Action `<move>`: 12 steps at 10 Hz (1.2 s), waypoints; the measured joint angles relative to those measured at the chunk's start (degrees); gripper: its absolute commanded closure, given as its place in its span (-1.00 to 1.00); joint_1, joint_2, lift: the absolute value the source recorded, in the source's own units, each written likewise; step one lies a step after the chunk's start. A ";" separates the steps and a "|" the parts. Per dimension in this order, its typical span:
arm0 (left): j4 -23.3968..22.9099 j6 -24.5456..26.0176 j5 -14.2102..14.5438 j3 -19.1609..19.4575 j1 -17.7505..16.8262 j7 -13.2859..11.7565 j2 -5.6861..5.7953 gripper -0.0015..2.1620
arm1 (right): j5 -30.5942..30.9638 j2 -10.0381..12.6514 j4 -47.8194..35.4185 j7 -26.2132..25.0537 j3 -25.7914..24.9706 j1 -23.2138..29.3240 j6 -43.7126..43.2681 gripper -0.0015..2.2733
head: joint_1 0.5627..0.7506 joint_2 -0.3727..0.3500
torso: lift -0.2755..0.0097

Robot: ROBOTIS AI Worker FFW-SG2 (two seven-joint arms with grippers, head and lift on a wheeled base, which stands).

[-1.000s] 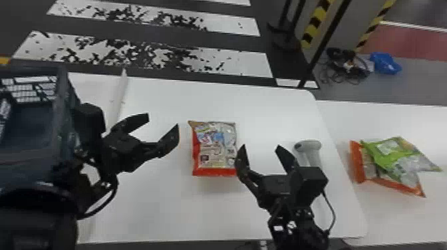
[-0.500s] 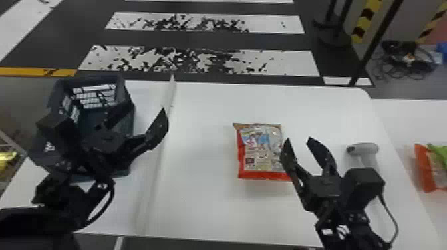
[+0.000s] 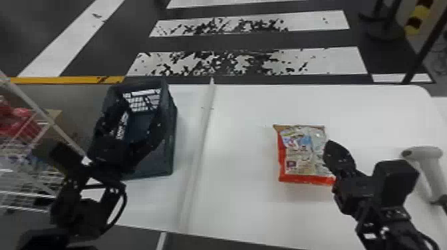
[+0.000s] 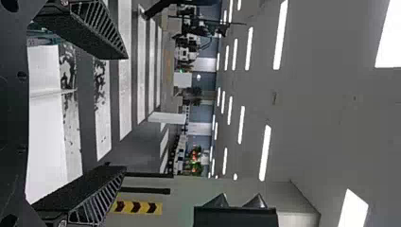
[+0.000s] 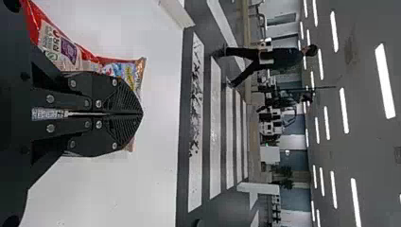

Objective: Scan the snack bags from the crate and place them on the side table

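Right pincer (image 3: 328, 145) is pressed together, left pincer (image 4: 126, 112) spread; snack bag (image 3: 301, 154) on table (image 3: 242, 199), at right pincer's 9 o'clock, may skid if closed tips nudge it.

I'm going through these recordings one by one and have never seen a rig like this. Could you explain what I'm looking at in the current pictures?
This is a robot with two black arms, each ending in a two-fingered claw. One picture comes from its head, looking down at the work; the other two come from cameras on its wrists and are turned on their side, so the room seems to lie over.

On the white table lies one red-edged snack bag. A dark crate stands at the robot's left, and a pale handheld scanner is at its right.

The left claw is open, with nothing between its fingers. The right claw is shut, close to the bag, and I see nothing gripped in it, so neither appears to hold anything.
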 measured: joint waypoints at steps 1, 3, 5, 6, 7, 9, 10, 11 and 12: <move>0.11 -0.31 0.16 0.19 0.55 1.53 -0.06 -0.96 | 0.54 -0.05 0.46 1.04 0.05 -1.16 2.20 0.97 | 0.41 0.62 | 0.36; 0.83 -0.33 0.18 -0.45 1.32 3.30 -0.32 -0.93 | 1.81 -0.06 2.96 2.48 0.82 -4.69 7.33 0.97 | 0.41 0.67 | 0.36; 1.58 -0.21 0.18 -1.04 1.55 3.70 -0.52 -0.92 | 2.44 -0.06 7.00 2.88 2.09 -7.77 9.12 0.97 | 0.41 0.68 | 0.36; 2.08 -0.20 0.18 -1.32 1.62 3.66 -0.57 -0.92 | 2.82 -0.06 9.75 3.05 2.96 -9.36 9.31 0.97 | 0.41 0.69 | 0.36; 2.60 -0.20 0.18 -1.53 1.64 3.59 -0.61 -0.92 | 3.13 -0.06 12.15 3.09 3.67 -10.32 9.37 0.97 | 0.41 0.70 | 0.36; 3.63 -0.40 0.21 -1.98 1.57 3.50 -0.62 -0.92 | 3.38 -0.04 16.48 3.08 4.49 -11.15 8.38 0.97 | 0.41 0.71 | 0.36; 4.06 -0.52 0.22 -2.14 1.52 3.41 -0.62 -0.92 | 3.49 0.01 17.98 3.07 4.64 -11.29 7.78 0.97 | 0.41 0.71 | 0.36; 4.43 -0.66 0.23 -2.39 1.43 3.24 -0.62 -0.92 | 3.59 0.00 18.55 3.07 4.68 -11.17 7.32 0.97 | 0.41 0.70 | 0.36; 4.72 -0.71 0.24 -2.58 1.34 3.16 -0.62 -0.92 | 3.91 -0.08 16.85 2.98 4.56 -10.38 7.18 0.97 | 0.41 0.70 | 0.36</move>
